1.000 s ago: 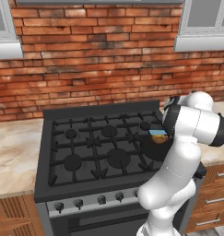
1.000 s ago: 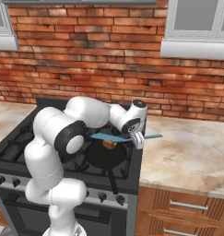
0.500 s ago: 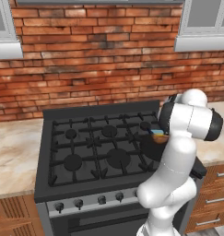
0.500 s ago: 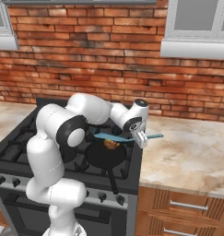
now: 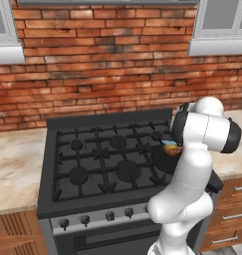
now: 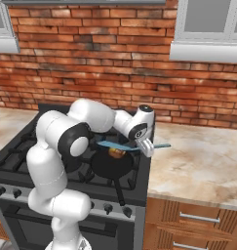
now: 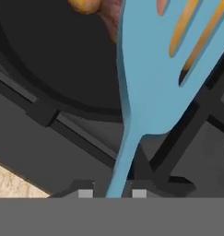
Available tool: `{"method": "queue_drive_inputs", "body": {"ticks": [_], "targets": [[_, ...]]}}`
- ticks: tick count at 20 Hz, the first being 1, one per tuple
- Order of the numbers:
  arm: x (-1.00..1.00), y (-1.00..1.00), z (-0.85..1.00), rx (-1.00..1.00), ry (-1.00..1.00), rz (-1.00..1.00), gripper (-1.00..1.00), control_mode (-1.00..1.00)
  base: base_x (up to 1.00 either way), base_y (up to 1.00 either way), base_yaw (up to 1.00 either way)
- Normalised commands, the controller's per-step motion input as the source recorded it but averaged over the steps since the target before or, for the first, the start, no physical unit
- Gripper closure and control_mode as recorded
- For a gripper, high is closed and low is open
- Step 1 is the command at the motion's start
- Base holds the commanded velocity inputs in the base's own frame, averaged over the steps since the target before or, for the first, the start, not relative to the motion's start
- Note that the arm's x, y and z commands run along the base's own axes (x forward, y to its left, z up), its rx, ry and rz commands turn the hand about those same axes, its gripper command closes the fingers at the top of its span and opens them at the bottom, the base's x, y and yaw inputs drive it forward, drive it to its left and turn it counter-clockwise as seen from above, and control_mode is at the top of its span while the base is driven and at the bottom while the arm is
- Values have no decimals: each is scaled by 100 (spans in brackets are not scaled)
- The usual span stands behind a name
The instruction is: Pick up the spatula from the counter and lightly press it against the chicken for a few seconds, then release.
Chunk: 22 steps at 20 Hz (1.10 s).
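Hand view: my gripper is pinched narrow on the handle of the blue spatula. Its slotted blade reaches out over the black pan and covers part of the chicken lying in it. In the right base view the pan sits at the right side of the stove, near the marble surface.

We count one spatula | one chicken piece | one black pan | one stove | two windows.
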Motion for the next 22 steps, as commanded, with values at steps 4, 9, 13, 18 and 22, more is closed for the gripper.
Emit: {"method": "queue_drive_inputs", "body": {"ticks": [4,9,13,18,22], "targets": [[-30,23,-29,-6,0,4,100,-100,0,0,0],[-28,17,-28,-6,0,5,100,-100,0,0,0],[-27,10,-27,-6,0,5,100,-100,0,0,0],[-25,5,-27,-5,0,5,100,-100,0,0,0],[-28,2,-24,-5,0,5,100,-100,0,0,0]]}}
